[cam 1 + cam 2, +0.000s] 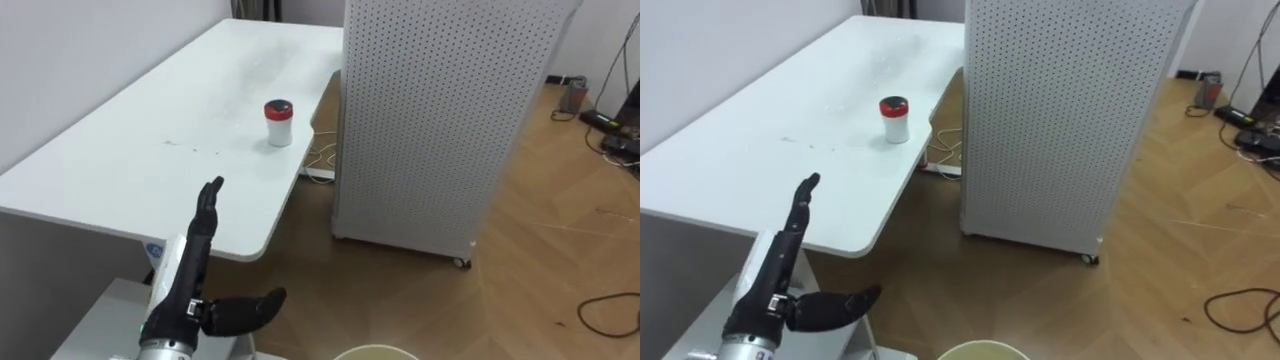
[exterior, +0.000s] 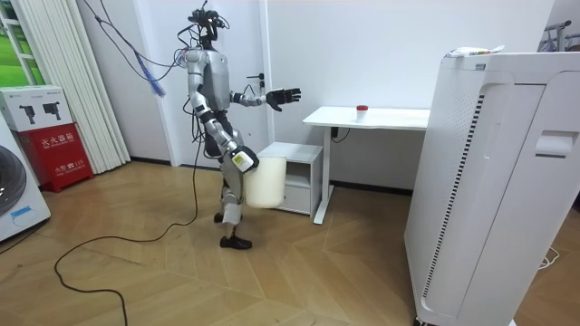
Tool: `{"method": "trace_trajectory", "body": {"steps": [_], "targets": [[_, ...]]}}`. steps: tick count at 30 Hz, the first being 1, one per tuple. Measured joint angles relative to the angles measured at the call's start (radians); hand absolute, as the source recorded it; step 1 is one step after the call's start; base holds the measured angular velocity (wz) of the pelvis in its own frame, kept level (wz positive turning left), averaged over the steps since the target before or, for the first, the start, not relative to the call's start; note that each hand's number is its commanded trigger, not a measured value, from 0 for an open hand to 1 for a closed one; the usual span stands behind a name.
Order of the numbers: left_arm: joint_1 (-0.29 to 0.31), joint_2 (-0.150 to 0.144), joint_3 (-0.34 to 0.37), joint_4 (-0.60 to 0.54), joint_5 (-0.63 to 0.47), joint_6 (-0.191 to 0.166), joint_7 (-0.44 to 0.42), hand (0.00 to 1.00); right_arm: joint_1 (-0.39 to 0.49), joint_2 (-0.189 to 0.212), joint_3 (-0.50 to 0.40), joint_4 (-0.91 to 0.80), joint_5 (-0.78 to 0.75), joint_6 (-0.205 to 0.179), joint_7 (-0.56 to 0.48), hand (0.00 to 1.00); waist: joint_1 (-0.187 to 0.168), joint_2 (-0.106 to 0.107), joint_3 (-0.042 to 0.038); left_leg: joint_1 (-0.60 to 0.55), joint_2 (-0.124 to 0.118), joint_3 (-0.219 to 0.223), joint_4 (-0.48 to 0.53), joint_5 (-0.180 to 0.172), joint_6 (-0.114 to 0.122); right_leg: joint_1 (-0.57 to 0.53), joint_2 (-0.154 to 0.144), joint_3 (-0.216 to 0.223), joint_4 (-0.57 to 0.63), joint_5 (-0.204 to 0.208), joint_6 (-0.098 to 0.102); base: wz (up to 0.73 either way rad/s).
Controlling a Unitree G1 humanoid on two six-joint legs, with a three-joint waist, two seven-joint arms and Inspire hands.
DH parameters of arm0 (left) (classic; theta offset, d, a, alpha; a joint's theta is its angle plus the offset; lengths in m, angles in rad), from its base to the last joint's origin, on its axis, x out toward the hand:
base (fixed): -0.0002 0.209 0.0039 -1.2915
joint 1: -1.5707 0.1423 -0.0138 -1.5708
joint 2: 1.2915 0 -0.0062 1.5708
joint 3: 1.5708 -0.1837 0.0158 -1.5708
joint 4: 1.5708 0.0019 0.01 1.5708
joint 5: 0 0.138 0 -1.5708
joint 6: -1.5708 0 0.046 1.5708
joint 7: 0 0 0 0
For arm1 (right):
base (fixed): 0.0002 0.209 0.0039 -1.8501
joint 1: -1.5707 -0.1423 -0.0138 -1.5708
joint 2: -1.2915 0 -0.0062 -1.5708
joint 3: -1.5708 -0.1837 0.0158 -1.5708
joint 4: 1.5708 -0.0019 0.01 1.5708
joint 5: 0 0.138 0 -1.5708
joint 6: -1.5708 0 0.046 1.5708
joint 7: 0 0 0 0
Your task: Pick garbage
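Observation:
A small white jar with a red lid (image 1: 279,122) stands upright on the white desk (image 1: 150,150), near its right edge; the room view shows the jar (image 2: 362,110) at the middle of the desk top. My left hand (image 1: 188,275) is held out just short of the desk's near end with fingers straight and thumb spread, open and empty, well short of the jar. My right hand (image 2: 243,161) at my hip holds a cream bin (image 2: 267,181), whose rim (image 1: 375,352) shows at the bottom edge. I stand a step from the desk's end, facing it.
A tall white perforated unit on castors (image 1: 440,120) stands close to the desk's right side, leaving a narrow gap. A low white cabinet (image 2: 294,172) sits beside the desk's near end. Cables (image 1: 610,310) lie on the wooden floor at right. A red box (image 2: 53,145) stands by the curtain.

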Motion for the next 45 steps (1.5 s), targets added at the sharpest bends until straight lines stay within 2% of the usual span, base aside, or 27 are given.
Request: {"method": "trace_trajectory", "body": {"steps": [2,4,6,7,9,10,11,12,13,14,15,19,22,24,25,28,29,30,31,33,34,36,37,38,39,41,45], "targets": [[0.007,0.002,0.003,0.000,0.002,0.000,0.007,0.00,0.011,0.009,0.000,0.001,-0.001,0.000,0.010,1.00,0.010,-0.009,0.0034,-0.027,0.013,-0.001,0.114,-0.001,-0.001,0.000,-0.001,-0.017,0.023,-0.017,-0.020,-0.53],[0.007,0.001,0.004,0.000,0.000,-0.003,0.006,0.00,0.021,0.007,0.000,0.001,-0.002,0.000,0.010,1.00,0.007,-0.008,0.0079,-0.086,0.032,-0.033,0.286,0.001,0.000,0.004,0.006,-0.010,0.053,-0.048,-0.045,-0.39],[0.003,-0.002,0.003,0.020,-0.001,-0.042,0.007,0.00,0.021,0.005,0.000,0.002,0.000,0.000,-0.005,1.00,0.003,0.005,0.0194,-0.201,0.042,-0.150,0.524,0.037,0.017,0.020,0.036,0.025,0.085,-0.073,-0.068,-0.27],[0.000,-0.004,-0.002,0.030,-0.007,-0.051,0.007,0.00,0.022,0.004,0.000,0.002,0.004,0.000,-0.011,1.00,-0.004,0.011,0.0181,-0.232,0.033,-0.174,0.545,0.027,0.019,0.025,0.043,0.028,0.085,-0.077,-0.073,0.00],[-0.012,-0.015,-0.018,0.065,-0.057,-0.085,0.006,0.00,0.021,-0.004,-0.002,0.007,0.006,0.001,-0.041,1.00,-0.012,0.003,0.0218,-0.363,-0.055,-0.194,0.514,-0.001,0.062,0.032,0.047,0.057,0.087,-0.094,-0.076,-0.14],[-0.011,-0.016,-0.017,0.067,-0.071,-0.086,0.007,0.00,0.021,-0.005,-0.002,0.009,0.006,0.001,-0.047,1.00,-0.006,0.001,0.0225,-0.392,-0.079,-0.195,0.480,0.001,0.060,0.034,0.049,0.069,0.085,-0.095,-0.076,-0.53],[-0.011,-0.016,-0.015,0.067,-0.088,-0.086,0.007,0.00,0.023,-0.004,-0.001,0.010,0.004,0.002,-0.054,1.00,0.011,-0.003,0.0247,-0.439,-0.114,-0.200,0.376,0.018,0.053,0.036,0.050,0.081,0.085,-0.102,-0.077,-0.63],[-0.011,-0.018,-0.010,0.068,-0.094,-0.086,0.005,0.00,0.025,-0.006,0.000,0.012,0.004,0.004,-0.054,1.00,0.024,-0.003,0.0246,-0.468,-0.133,-0.212,0.242,0.065,0.051,0.033,0.050,0.081,0.089,-0.113,-0.075,-0.64],[-0.011,-0.019,-0.007,0.070,-0.097,-0.086,0.004,0.00,0.026,-0.007,0.001,0.012,0.003,0.006,-0.054,1.00,0.032,-0.004,0.0227,-0.476,-0.139,-0.225,0.179,0.100,0.056,0.030,0.048,0.080,0.095,-0.124,-0.070,-0.79],[-0.006,-0.020,0.000,0.080,-0.113,-0.086,0.002,0.00,0.027,-0.005,0.003,0.014,0.002,0.017,-0.054,1.00,0.044,-0.006,0.0147,-0.486,-0.141,-0.239,0.123,0.167,0.057,0.031,0.037,0.076,0.115,-0.148,-0.054,-0.60],[0.003,-0.020,0.006,0.086,-0.122,-0.085,0.000,0.00,0.030,-0.003,0.011,0.016,0.003,0.019,-0.054,1.00,0.041,-0.005,0.0020,-0.476,-0.146,-0.242,0.116,0.205,0.062,0.042,0.039,0.062,0.116,-0.163,-0.039,-0.45],[0.010,-0.032,0.019,0.086,-0.119,-0.085,-0.006,0.00,0.038,-0.001,0.008,0.034,0.002,0.020,-0.053,1.00,0.039,-0.032,-0.0020,-0.457,-0.155,-0.238,0.131,0.257,0.088,0.078,0.028,0.077,0.081,-0.183,-0.033,-0.09],[0.007,-0.031,0.036,0.084,-0.118,-0.085,-0.013,0.00,0.037,-0.008,0.001,0.034,0.002,0.021,-0.056,1.00,0.040,-0.044,0.0004,-0.435,-0.178,-0.229,0.170,0.210,0.117,0.127,0.006,0.096,0.061,-0.207,-0.035,-0.01],[0.003,-0.028,0.037,0.083,-0.119,-0.085,-0.017,0.00,0.037,-0.009,0.019,0.029,0.002,0.023,-0.060,1.00,0.063,-0.045,0.0009,-0.436,-0.179,-0.192,0.236,0.135,0.128,0.158,-0.008,0.120,0.072,-0.241,-0.034,-0.26],[0.002,-0.029,0.038,0.083,-0.119,-0.085,-0.018,0.00,0.037,-0.009,0.023,0.023,0.002,0.026,-0.059,1.00,0.067,-0.044,0.0005,-0.436,-0.182,-0.187,0.246,0.117,0.132,0.161,-0.012,0.122,0.085,-0.249,-0.031,-0.18],[-0.008,-0.030,0.036,0.080,-0.118,-0.085,-0.025,0.00,0.031,-0.002,0.030,0.000,0.001,0.027,-0.057,1.00,0.068,-0.049,0.0041,-0.410,-0.214,-0.167,0.279,0.053,0.154,0.098,-0.066,0.074,0.304,-0.267,0.004,0.03],[-0.015,-0.030,0.036,0.080,-0.117,-0.085,-0.023,0.00,0.027,-0.001,0.036,-0.003,0.001,0.027,-0.058,1.00,0.068,-0.046,0.0059,-0.399,-0.220,-0.159,0.299,0.027,0.162,0.057,-0.089,0.049,0.416,-0.239,0.042,0.11],[-0.031,-0.029,0.037,0.080,-0.116,-0.085,-0.022,0.00,0.026,0.001,0.039,-0.013,0.002,0.027,-0.059,1.00,0.069,-0.040,0.0074,-0.394,-0.219,-0.153,0.326,-0.002,0.169,0.021,-0.105,0.025,0.512,-0.195,0.056,0.12],[-0.041,-0.028,0.037,0.080,-0.115,-0.085,-0.018,0.00,0.022,0.001,0.040,-0.017,0.001,0.027,-0.060,1.00,0.072,-0.038,0.0081,-0.391,-0.219,-0.153,0.331,-0.013,0.172,0.004,-0.113,0.018,0.550,-0.172,0.055,0.06],[-0.071,-0.030,0.033,0.079,-0.085,-0.085,0.012,0.00,0.002,-0.003,0.040,-0.013,0.007,0.022,-0.059,1.00,0.080,-0.017,0.0165,-0.362,-0.215,-0.179,0.315,-0.030,0.179,-0.051,-0.129,-0.016,0.638,-0.081,0.068,0.07],[-0.075,-0.031,0.034,0.077,-0.073,-0.085,0.022,0.00,-0.001,-0.003,0.040,-0.009,0.008,0.020,-0.059,1.00,0.087,-0.014,0.0176,-0.353,-0.212,-0.184,0.303,-0.030,0.179,-0.064,-0.132,-0.023,0.637,-0.096,0.069,0.10],[-0.077,-0.030,0.036,0.062,-0.073,-0.088,0.067,0.00,-0.004,-0.005,0.043,-0.009,0.009,0.020,-0.056,1.00,0.092,0.003,0.0220,-0.332,-0.195,-0.211,0.271,-0.028,0.176,-0.122,-0.129,-0.021,0.523,-0.176,0.053,0.11],[-0.077,-0.029,0.038,0.060,-0.073,-0.088,0.073,0.00,-0.002,-0.005,0.044,-0.009,0.006,0.020,-0.056,1.00,0.091,0.004,0.0210,-0.327,-0.192,-0.219,0.265,-0.027,0.174,-0.128,-0.130,-0.020,0.457,-0.179,0.054,0.23],[-0.078,-0.028,0.040,0.057,-0.073,-0.089,0.086,0.00,0.001,-0.005,0.047,-0.003,-0.001,0.018,-0.056,1.00,0.088,0.002,0.0199,-0.310,-0.191,-0.228,0.251,-0.027,0.170,-0.128,-0.131,-0.019,0.298,-0.172,0.056,0.23],[-0.078,-0.028,0.045,0.054,-0.072,-0.089,0.094,0.00,0.002,-0.007,0.050,0.006,-0.004,0.017,-0.058,1.00,0.089,-0.003,0.0200,-0.293,-0.191,-0.231,0.241,-0.033,0.159,-0.121,-0.133,-0.010,0.157,-0.087,0.068,0.28],[-0.074,-0.030,0.052,0.045,-0.058,-0.088,0.095,0.00,0.002,-0.006,0.051,0.033,-0.027,0.013,-0.060,1.00,0.093,0.009,0.0110,-0.276,-0.172,-0.257,0.228,-0.033,0.145,-0.081,-0.117,-0.045,0.112,-0.066,0.050,0.15],[-0.072,-0.026,0.083,-0.048,-0.029,-0.088,0.112,0.00,-0.007,-0.005,0.059,0.043,-0.049,0.012,-0.048,1.00,0.090,-0.007,0.0095,-0.234,-0.142,-0.278,0.153,-0.009,0.106,-0.016,-0.082,-0.062,0.020,-0.048,0.032,0.14]]}}
